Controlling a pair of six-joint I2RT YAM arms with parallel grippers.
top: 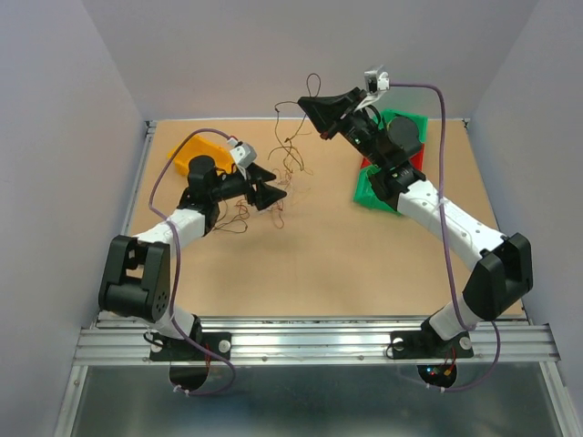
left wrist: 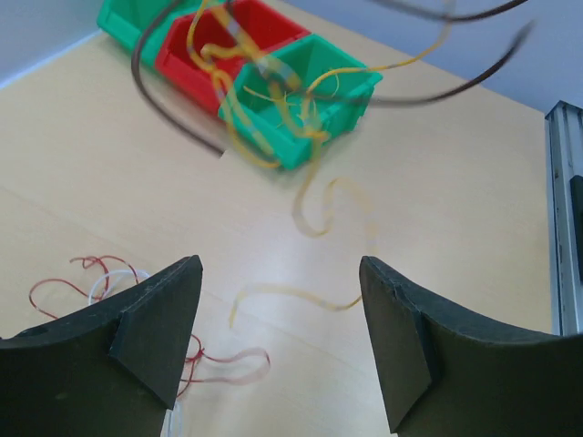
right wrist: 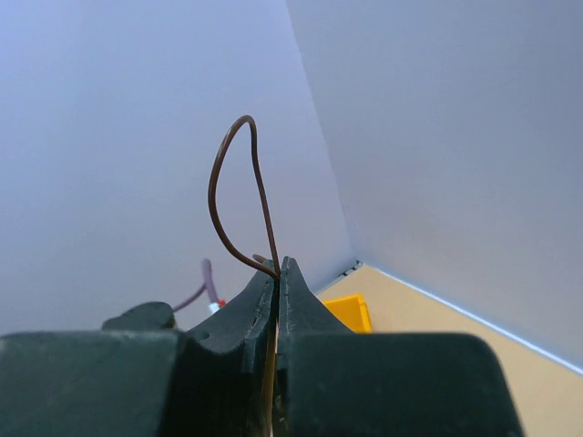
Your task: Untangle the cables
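1. Overhead, my table [top: 319, 264] is a plain tan wooden board. Pale lilac-grey walls [top: 73, 137] close it in on the left, right and far sides. A ribbed metal rail [top: 319, 339] runs along the near edge, where both my arms are bolted.
2. A yellow bin [top: 191, 153] sits near the far left corner. Green bins [top: 366, 191] with a red bin [left wrist: 278, 23] between them stand at the far right, partly behind my right arm.
3. My right gripper [top: 304, 103] is raised over the far middle of the table, clenched on the cables [top: 291, 162]. A dark brown loop stands up out of its pinched tips, and thin strands hang below in a loose, curly bunch.
4. From my right wrist I see the fingers pressed together on that brown loop. Bare wall is behind it, with the yellow bin and a strip of table lower down.
5. My left gripper [top: 278, 185] is over the left middle of the table. Its jaws are spread wide with nothing gripped between them, and the hanging bunch is just to its right.
6. From my left wrist, yellow and dark strands dangle, blurred, in front of the bins. Red and whitish strands lie on the table by the left finger, and one blurred yellow strand hangs in the air beyond the gap.
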